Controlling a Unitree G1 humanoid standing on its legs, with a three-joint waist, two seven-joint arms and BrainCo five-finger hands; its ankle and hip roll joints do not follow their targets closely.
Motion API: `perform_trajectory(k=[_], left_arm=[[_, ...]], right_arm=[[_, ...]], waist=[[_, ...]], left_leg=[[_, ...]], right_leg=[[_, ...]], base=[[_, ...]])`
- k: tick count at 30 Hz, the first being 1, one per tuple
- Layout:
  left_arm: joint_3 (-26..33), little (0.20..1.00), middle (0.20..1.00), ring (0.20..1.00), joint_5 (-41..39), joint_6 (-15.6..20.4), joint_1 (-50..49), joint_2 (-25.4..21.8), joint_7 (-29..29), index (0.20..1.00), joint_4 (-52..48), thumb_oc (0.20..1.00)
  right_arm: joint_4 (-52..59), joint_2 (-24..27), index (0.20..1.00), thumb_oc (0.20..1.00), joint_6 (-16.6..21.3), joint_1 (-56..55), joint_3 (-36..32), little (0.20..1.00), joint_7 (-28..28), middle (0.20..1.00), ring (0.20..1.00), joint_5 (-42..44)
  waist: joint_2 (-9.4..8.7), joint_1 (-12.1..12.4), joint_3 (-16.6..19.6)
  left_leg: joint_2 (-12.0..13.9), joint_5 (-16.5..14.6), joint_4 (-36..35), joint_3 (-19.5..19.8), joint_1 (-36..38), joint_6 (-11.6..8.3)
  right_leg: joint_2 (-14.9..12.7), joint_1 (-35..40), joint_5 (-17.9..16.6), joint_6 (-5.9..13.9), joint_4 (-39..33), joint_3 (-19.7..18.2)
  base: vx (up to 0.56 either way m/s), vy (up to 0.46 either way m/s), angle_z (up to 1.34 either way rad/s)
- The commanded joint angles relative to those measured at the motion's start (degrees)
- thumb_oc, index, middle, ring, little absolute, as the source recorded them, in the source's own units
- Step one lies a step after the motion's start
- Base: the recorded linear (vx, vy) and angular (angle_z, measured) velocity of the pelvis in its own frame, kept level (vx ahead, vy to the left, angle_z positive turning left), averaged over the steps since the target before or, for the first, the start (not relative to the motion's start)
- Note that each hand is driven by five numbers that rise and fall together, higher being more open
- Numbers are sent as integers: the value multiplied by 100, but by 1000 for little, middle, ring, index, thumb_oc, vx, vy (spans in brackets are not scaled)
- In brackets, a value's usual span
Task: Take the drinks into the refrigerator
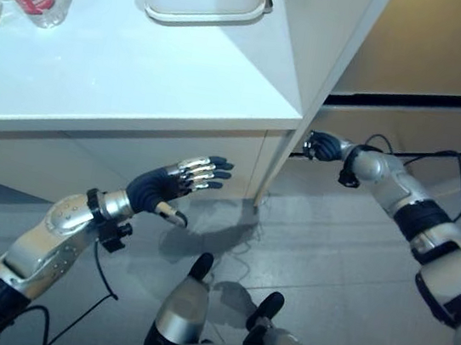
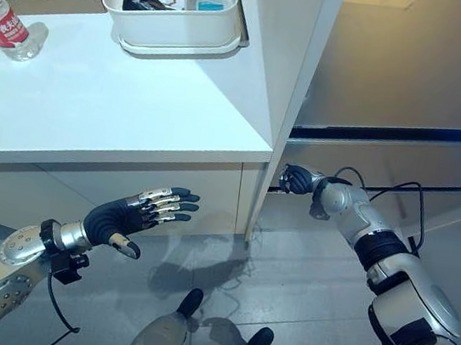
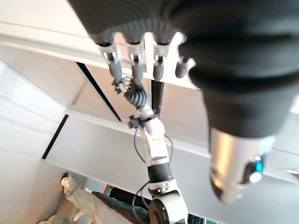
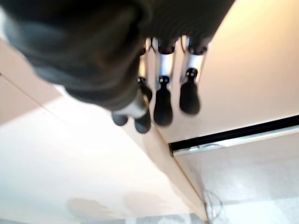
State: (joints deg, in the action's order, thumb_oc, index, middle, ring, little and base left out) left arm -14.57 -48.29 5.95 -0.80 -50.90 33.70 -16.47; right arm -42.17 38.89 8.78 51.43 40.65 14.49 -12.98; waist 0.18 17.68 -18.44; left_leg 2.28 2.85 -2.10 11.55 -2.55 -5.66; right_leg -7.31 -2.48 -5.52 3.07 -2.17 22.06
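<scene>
Fingers straight, left hand (image 1: 179,181) hovers in front of the counter (image 1: 124,72).

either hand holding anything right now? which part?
Left hand holds nothing, fingers straight in front of the counter. Right hand is at the edge of the white panel; whether it grips can't be told.

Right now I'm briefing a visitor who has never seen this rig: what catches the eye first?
The right hand reaches to the edge of a tall white panel beside the white counter. The left hand hovers open in front of the counter. On top stand a white bin and a bottle at the far left.
</scene>
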Motion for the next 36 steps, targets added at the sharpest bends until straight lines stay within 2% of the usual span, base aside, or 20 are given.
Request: perform_trajectory(k=[1, 3, 7, 9, 11, 14, 18, 22, 23, 24, 25, 26, 27, 28, 33, 35, 36], left_arm=[[121, 1000, 1000, 1000, -139, 300, -179, -12, 16, 1000, -414, 1000], [146, 1000, 1000, 1000, -129, 323, -196, -7, 12, 1000, -415, 1000], [255, 1000, 1000, 1000, -39, 399, -246, 88, -15, 1000, -270, 1000], [264, 1000, 1000, 1000, -26, 411, -257, 121, -12, 1000, -227, 1000], [301, 1000, 1000, 1000, 35, 529, -248, 260, -33, 1000, -54, 1000], [314, 1000, 1000, 1000, 136, 647, -272, 372, -30, 1000, 133, 1000], [361, 1000, 1000, 1000, 542, 855, -392, 641, -117, 1000, 773, 1000], [528, 1000, 1000, 1000, 1271, 1074, -581, 1352, -542, 1000, 2337, 1000], [617, 1000, 1000, 1000, 1542, 1145, -635, 1547, -722, 1000, 2787, 1000], [695, 1000, 1000, 1000, 2150, 1277, -625, 1844, -1028, 1000, 3674, 1000], [684, 1000, 1000, 1000, 2162, 1300, -608, 1856, -1033, 1000, 3705, 1000], [714, 1000, 1000, 1000, 2292, 1297, -579, 2030, -1110, 1000, 4211, 1000], [813, 1000, 1000, 1000, 2781, 1324, -496, 2250, -1416, 1000, 5069, 1000], [808, 1000, 1000, 1000, 2796, 1341, -479, 2264, -1427, 1000, 5094, 1000], [995, 1000, 1000, 1000, 3603, 1277, -119, 2784, -2159, 1000, 7126, 1000], [1179, 1000, 1000, 1000, 3922, 1077, 37, 2935, -2500, 1000, 8038, 1000], [1187, 1000, 1000, 1000, 4430, 843, 153, 3075, -2771, 1000, 8623, 1000]], right_arm=[[146, 140, 1000, 1000, 214, 104, -90, 1000, -136, 1000, 1000, 119], [278, 144, 1000, 1000, 224, -48, -224, 1000, -167, 1000, 1000, 220], [885, 127, 1000, 1000, 350, -1002, -992, 1000, -325, 1000, 1000, 786], [1076, 155, 1000, 1000, 374, -1230, -1175, 1000, -330, 1000, 1000, 846], [1420, 29, 1000, 1000, 527, -2021, -1716, 1000, -437, 1000, 1000, 1261], [1830, 95, 1000, 1000, 668, -2679, -2054, 1000, -337, 1000, 1000, 1499], [1717, -186, 1000, 1000, 716, -3640, -2527, 1000, -249, 1000, 1000, 1938], [1522, -516, 1000, 1000, 647, -4470, -2765, 1000, -119, 1000, 1000, 2134], [1336, -637, 1000, 1000, 621, -4624, -2817, 1000, -85, 1000, 1000, 2263], [774, -957, 1000, 1000, 583, -4893, -2904, 1000, -112, 1000, 1000, 2482], [762, -956, 1000, 1000, 593, -4888, -2901, 1000, -113, 1000, 1000, 2483], [597, -1002, 1000, 1000, 579, -4978, -2897, 1000, -78, 1000, 1000, 2500], [217, -1087, 1000, 1000, 527, -5062, -2847, 1000, -70, 1000, 1000, 2417], [204, -1085, 1000, 1000, 535, -5052, -2844, 1000, -72, 1000, 1000, 2416], [-1027, -1492, 1000, 1000, 462, -5036, -2843, 1000, -206, 1000, 1000, 2551], [-1387, -1658, 1000, 1000, 400, -4975, -2802, 1000, -267, 1000, 1000, 2579], [-1861, -1828, 1000, 1000, 310, -4909, -2817, 1000, -344, 1000, 1000, 2613]], waist=[[-101, -136, 154], [-101, -155, 158], [-104, -348, 179], [-109, -369, 191], [-120, -516, 216], [-147, -618, 253], [-197, -841, 343], [-249, -1021, 398], [-251, -1062, 403], [-262, -1156, 425], [-258, -1148, 425], [-255, -1187, 438], [-252, -1241, 472], [-247, -1235, 467], [-240, -1359, 561], [-246, -1413, 625], [-245, -1456, 689]], left_leg=[[-121, -244, -37, -301, 83, 372], [-112, -246, -42, -320, 98, 374], [-68, -271, -76, -428, 177, 377], [-60, -279, -79, -447, 198, 378], [-44, -312, -76, -497, 253, 384], [-24, -344, -73, -546, 296, 383], [-1, -376, -100, -665, 374, 383], [22, -395, -157, -884, 472, 399], [23, -395, -170, -936, 488, 402], [21, -406, -188, -1036, 524, 416], [22, -410, -189, -1045, 529, 416], [16, -423, -195, -1118, 553, 423], [3, -442, -200, -1227, 593, 434], [5, -447, -201, -1236, 598, 434], [-7, -489, -234, -1477, 725, 447], [-20, -502, -257, -1548, 765, 447], [-32, -513, -279, -1607, 795, 450]], right_leg=[[-284, -132, 522, 279, 1092, -354], [-279, -135, 519, 281, 1089, -374], [-243, -143, 520, 280, 1082, -484], [-235, -140, 524, 280, 1083, -508], [-219, -150, 519, 285, 1107, -586], [-210, -141, 517, 290, 1109, -638], [-167, -114, 481, 309, 1041, -753], [-86, -164, 417, 331, 955, -987], [-75, -179, 406, 335, 949, -1033], [-51, -196, 375, 351, 911, -1137], [-48, -196, 375, 352, 911, -1146], [-31, -206, 358, 360, 889, -1216], [0, -203, 326, 375, 828, -1313], [3, -202, 325, 375, 827, -1321], [57, -189, 255, 389, 701, -1601], [66, -159, 219, 383, 621, -1687], [73, -130, 195, 381, 557, -1751]], base=[[-15, 21, -10], [-12, 23, -11], [-9, 21, -15], [5, 13, -10], [9, 18, -16], [8, 9, -19], [14, 11, -19], [-8, 29, -36], [-27, 55, -36], [-20, 41, -29], [-9, 52, -37], [14, 53, -43], [13, 53, -43], [11, 49, -35], [11, 45, -30], [35, 28, -19], [31, 20, -21]])
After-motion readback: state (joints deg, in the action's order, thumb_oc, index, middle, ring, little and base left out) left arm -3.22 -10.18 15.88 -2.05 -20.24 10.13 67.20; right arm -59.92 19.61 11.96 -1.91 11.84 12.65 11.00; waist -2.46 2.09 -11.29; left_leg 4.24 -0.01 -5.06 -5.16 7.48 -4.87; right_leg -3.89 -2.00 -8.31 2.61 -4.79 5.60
